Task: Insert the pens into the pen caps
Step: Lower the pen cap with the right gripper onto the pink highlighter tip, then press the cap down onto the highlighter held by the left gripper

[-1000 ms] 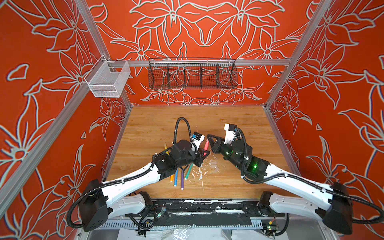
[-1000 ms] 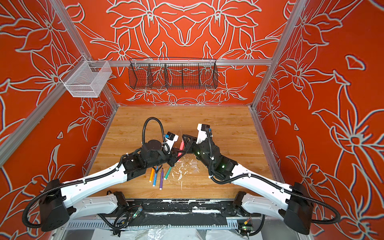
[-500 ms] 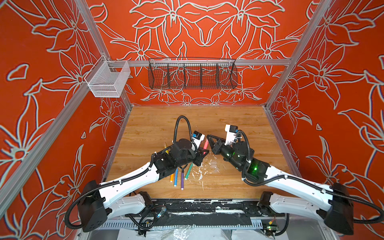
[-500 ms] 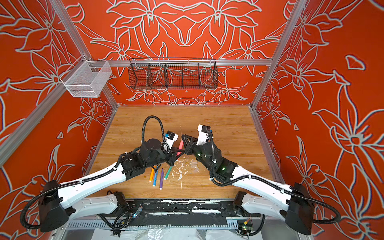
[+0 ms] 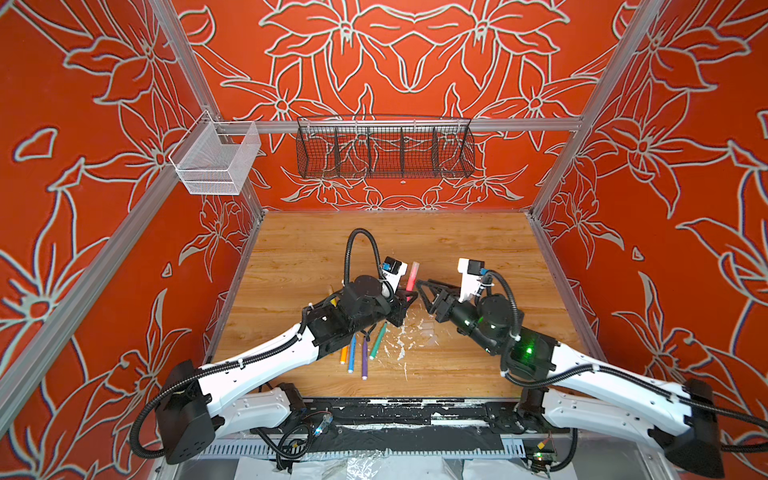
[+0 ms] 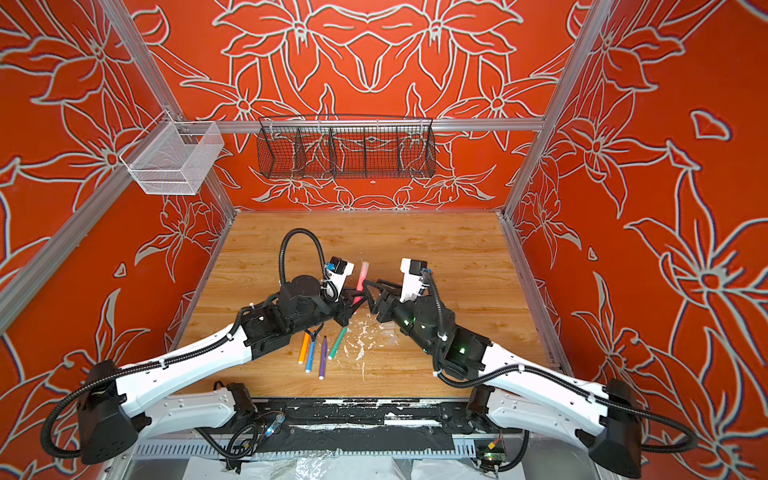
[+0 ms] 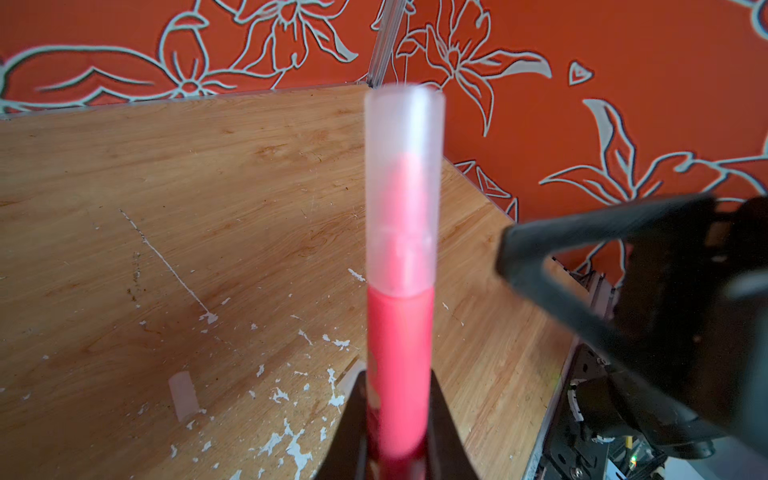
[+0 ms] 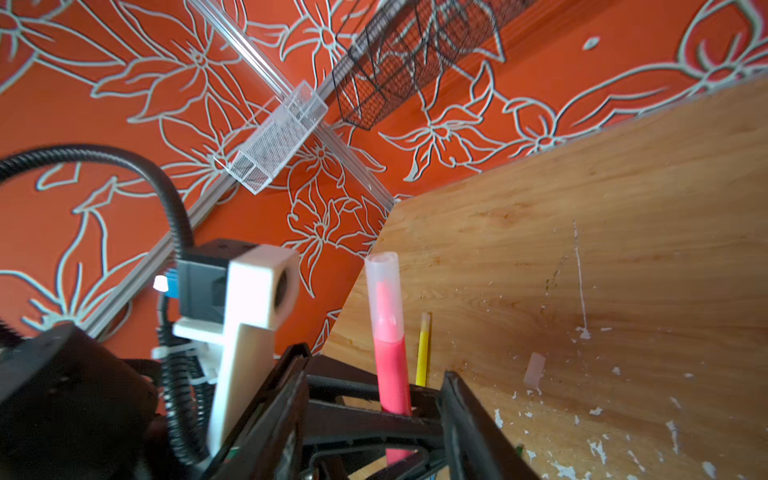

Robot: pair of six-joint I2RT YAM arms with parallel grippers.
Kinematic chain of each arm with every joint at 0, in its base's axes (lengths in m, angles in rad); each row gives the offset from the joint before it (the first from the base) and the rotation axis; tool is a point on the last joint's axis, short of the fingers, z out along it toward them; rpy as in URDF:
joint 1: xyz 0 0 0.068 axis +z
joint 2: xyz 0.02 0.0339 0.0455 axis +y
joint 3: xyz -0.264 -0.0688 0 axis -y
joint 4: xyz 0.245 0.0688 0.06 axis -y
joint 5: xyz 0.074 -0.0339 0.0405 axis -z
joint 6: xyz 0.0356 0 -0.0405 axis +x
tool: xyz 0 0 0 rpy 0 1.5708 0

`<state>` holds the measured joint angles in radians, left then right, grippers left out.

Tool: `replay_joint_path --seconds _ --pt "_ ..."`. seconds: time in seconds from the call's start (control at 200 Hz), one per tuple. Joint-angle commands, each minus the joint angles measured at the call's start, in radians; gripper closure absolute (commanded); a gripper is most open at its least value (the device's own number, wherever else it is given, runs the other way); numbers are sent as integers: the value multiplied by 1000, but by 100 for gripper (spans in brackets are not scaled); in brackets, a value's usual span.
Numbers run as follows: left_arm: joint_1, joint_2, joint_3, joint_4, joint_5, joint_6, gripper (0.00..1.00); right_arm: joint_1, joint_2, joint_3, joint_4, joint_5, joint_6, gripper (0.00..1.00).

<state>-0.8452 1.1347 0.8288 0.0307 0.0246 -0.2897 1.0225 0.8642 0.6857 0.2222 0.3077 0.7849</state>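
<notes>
Right gripper wider; wrist-view yellow pen.

Orange floral walls, scuffed wooden table, black wire basket

White arm shells, black joints, ribbed black cables, green status light.

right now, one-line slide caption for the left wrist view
Left hand grips the red-pink pen, a clear cap over its tip; pale patches and scuffs mark the wooden table.
</notes>
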Motion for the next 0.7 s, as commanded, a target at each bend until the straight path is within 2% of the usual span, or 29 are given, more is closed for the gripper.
replay_joint_path --seconds 0.0,0.095,0.375,0.695 --pt "3 -23 -29 39 21 38 100 2 -43 21 -97 127 -38 46" --pt "3 -32 -43 52 60 60 100 0 -30 37 -89 144 -60 46" --pt "1 -45 -57 47 102 93 100 -1 110 146 -70 70 -89 48" --pt "1 -58 -71 57 130 100 100 -1 192 188 -55 88 -97 52"
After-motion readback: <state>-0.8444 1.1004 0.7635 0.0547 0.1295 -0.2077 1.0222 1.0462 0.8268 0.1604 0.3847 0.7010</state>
